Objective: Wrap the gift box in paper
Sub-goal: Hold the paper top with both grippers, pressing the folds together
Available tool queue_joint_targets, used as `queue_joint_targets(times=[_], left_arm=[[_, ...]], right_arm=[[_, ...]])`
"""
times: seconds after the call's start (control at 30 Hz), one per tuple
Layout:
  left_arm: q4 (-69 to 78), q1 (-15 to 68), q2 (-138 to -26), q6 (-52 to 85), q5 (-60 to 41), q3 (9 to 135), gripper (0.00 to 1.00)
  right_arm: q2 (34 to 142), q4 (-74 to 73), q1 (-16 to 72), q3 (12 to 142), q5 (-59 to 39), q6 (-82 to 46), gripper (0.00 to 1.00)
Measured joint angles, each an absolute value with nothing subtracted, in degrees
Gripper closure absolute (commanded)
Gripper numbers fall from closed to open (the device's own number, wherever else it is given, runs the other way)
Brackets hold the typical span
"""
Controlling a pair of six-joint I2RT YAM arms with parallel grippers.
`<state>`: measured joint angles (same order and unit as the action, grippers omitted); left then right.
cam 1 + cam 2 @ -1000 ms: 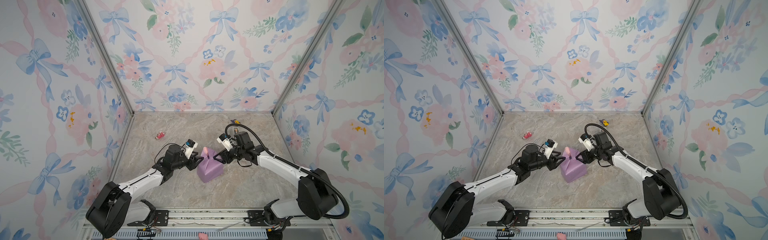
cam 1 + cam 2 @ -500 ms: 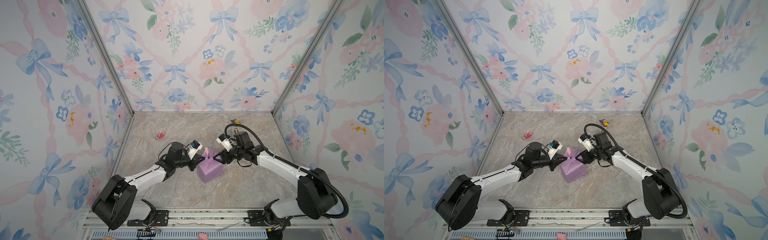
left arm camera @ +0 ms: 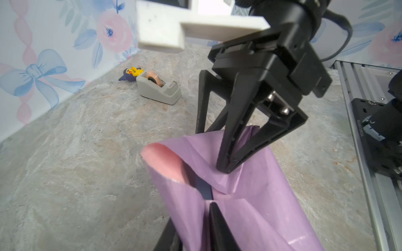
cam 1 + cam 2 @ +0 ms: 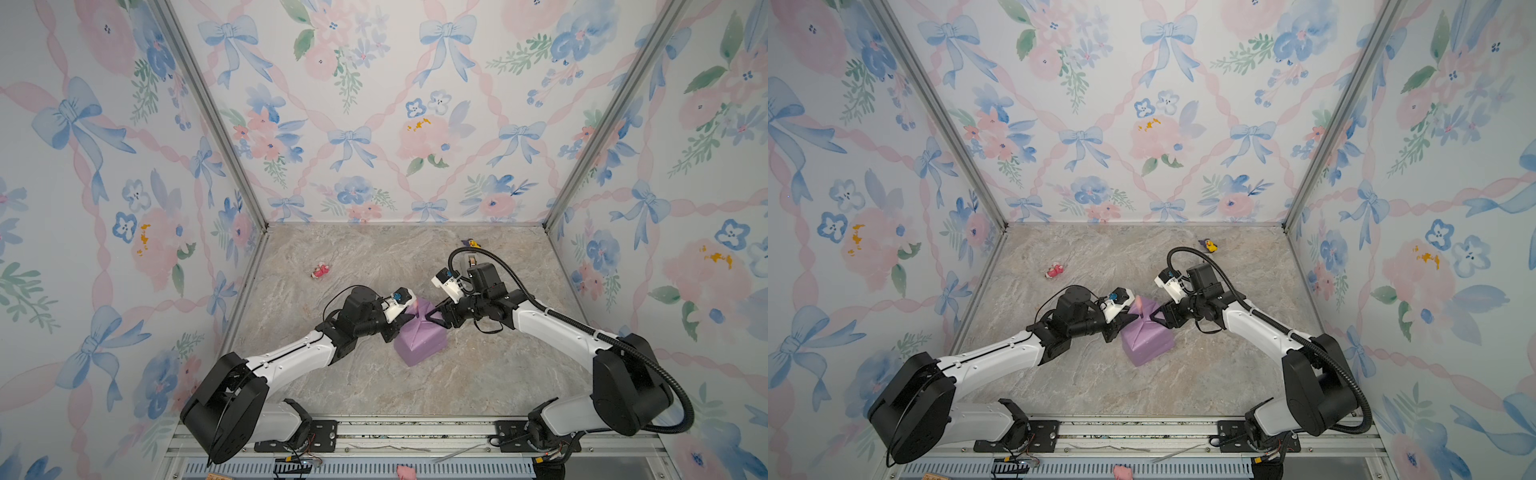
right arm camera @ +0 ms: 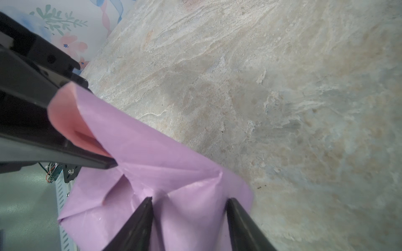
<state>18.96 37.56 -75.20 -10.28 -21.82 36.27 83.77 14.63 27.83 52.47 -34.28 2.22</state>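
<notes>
The gift box (image 3: 205, 190) sits mid-surface (image 4: 478, 374) inside the paper (image 4: 422, 338), with a navy sliver showing at the seam. A pink-lined flap (image 3: 165, 162) stands loose. The right pincer (image 5: 189, 202), jaws apart, pins the top. Whether the left pincer (image 4: 407, 319) grips, I cannot tell. Lifting either would likely let folds spring open, and tugging could tear.

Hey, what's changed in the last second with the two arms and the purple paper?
The left gripper reached farther in toward the paper, its fingers now at the open pink-lined flap; whether they pinch it is unclear. The right gripper stayed put, fingers apart, pressing the paper's top fold. The paper lies where it was.
</notes>
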Motion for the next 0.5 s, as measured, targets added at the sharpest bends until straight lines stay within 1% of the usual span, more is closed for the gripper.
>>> queue_joint_targets(times=[0.2,0.4,0.5], left_arm=[[21.6,36.8,-76.5,-9.8,-25.5,36.4,0.70],[24.9,36.7,-78.8,-8.3,-29.8,36.4,0.71],[26.9,36.6,-79.7,-6.8,-31.0,36.4,0.69]], right_arm=[[83.8,14.5,27.8,52.4,-34.3,2.5,0.44],[83.8,14.3,27.8,52.4,-34.5,2.7,0.44],[83.8,14.3,27.8,52.3,-34.5,2.7,0.44]])
